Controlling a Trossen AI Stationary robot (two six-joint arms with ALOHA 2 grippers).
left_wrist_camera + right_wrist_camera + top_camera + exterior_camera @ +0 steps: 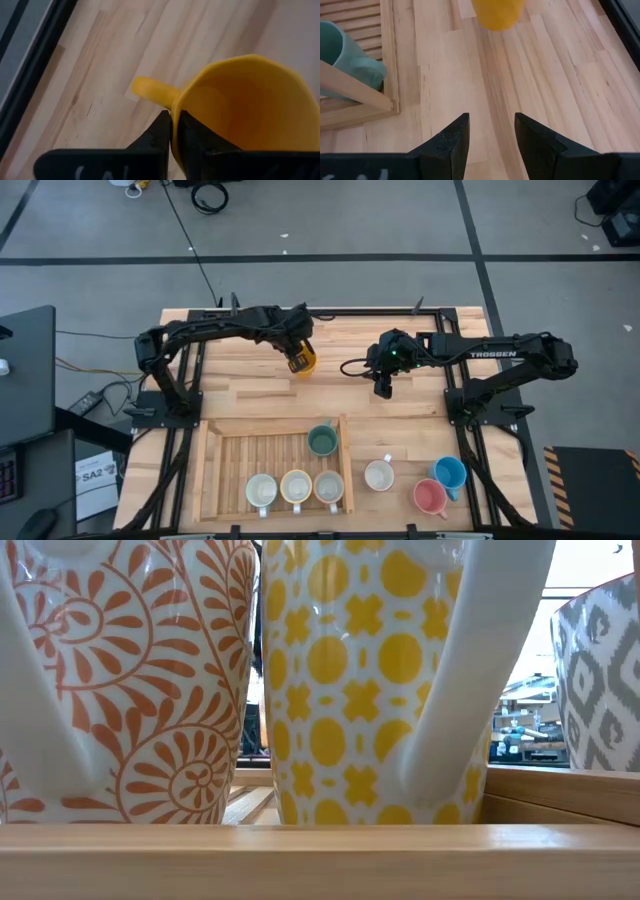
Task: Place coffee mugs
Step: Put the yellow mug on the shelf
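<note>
The pale wooden table (400, 405) has a black frame rail along its far edge and arm mounts at both sides; the widest bare stretch of planks lies in the middle, between the two arms and the slatted wooden tray (222, 470) at the near left.

The left gripper (298, 358) is out over the far centre-left of the table, its fingers (165, 131) pinched tight on the rim of the orange-yellow ceramic mug (304, 360), one finger inside the cup and one outside, just beside the handle. Whether the mug's base touches the boards I cannot tell from above.

In the tray, a dark green mug (322, 441) sits at the far right corner, and three pale patterned mugs stand in a row along the near edge: a cream mug (261, 490), a yellow-patterned mug (296, 486) and a grey-patterned mug (329, 487). In the table-level view these three fill the picture and hide nearly everything behind them.

Just right of the tray stands a white mug (379, 475), then a pink mug (430, 497) touching or almost touching a blue mug (450, 473).

The right gripper (382, 387) hangs over bare planks at centre-right, fingers partly open and holding nothing, well apart from the orange-yellow mug.
</note>
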